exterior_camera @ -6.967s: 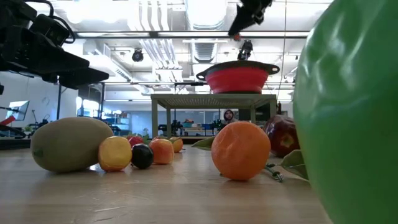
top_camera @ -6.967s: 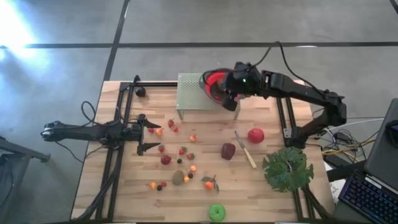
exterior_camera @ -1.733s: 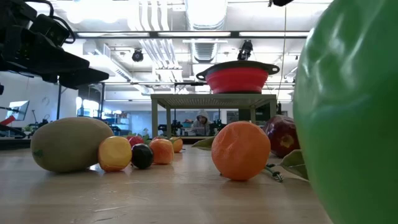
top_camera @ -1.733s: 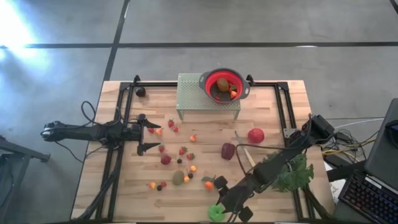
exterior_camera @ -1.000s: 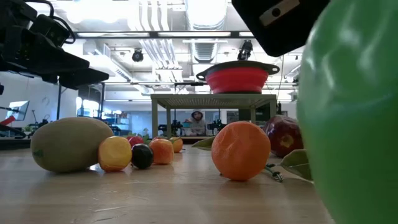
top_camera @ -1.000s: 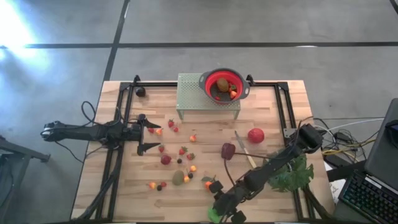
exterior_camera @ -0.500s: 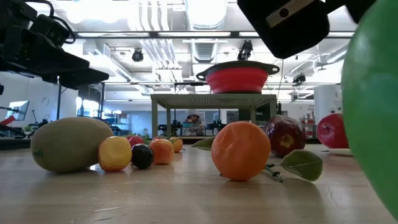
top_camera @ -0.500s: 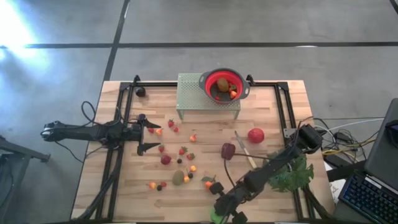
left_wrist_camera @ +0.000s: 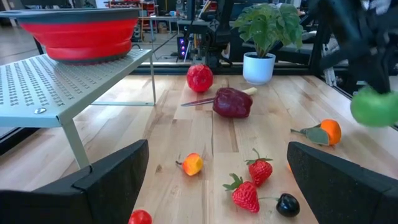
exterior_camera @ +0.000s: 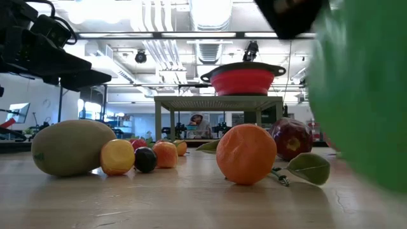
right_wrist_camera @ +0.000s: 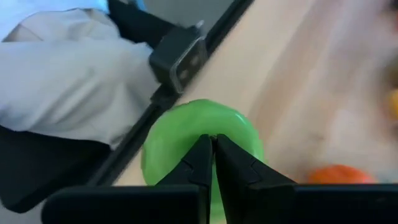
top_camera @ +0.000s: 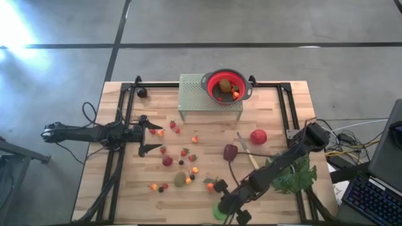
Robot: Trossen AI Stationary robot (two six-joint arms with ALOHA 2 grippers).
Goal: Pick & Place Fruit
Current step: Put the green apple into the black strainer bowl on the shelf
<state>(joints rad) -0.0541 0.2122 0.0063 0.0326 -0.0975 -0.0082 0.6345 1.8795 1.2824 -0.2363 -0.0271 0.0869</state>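
Note:
The green apple (top_camera: 217, 212) hangs at the table's near edge with my right gripper (top_camera: 225, 209) shut on its top; it shows blurred in the low view (exterior_camera: 369, 95) and the left wrist view (left_wrist_camera: 374, 106). Strawberries (left_wrist_camera: 245, 193), a kiwi (exterior_camera: 71, 147), an orange (exterior_camera: 247, 153), a red apple (top_camera: 258, 136), a maroon fruit (top_camera: 230, 152) and dark berries (exterior_camera: 145, 159) lie on the table. My left gripper (top_camera: 151, 134) waits open at the left, touching nothing. My right gripper has its two fingertips (right_wrist_camera: 200, 151) closed together on the top middle of the green apple (right_wrist_camera: 186, 127), coming at it slanting down from the table's right side. What exactly sits between the tips is hidden by the fingers. The apple hangs below them, lifted off the wood.
A red bowl (top_camera: 227, 85) holding a few fruits stands on a perforated grey stand (top_camera: 196, 95) at the far middle. A pale-handled knife (top_camera: 249, 154) and a leafy green plant (top_camera: 292, 171) lie at the right. Black rails (top_camera: 122, 144) run along both sides.
My right gripper has come down from over the bowl to the near edge, taking up the green apple. In the low view the apple first shifted sideways, then came up off the wood and now shows blurred.

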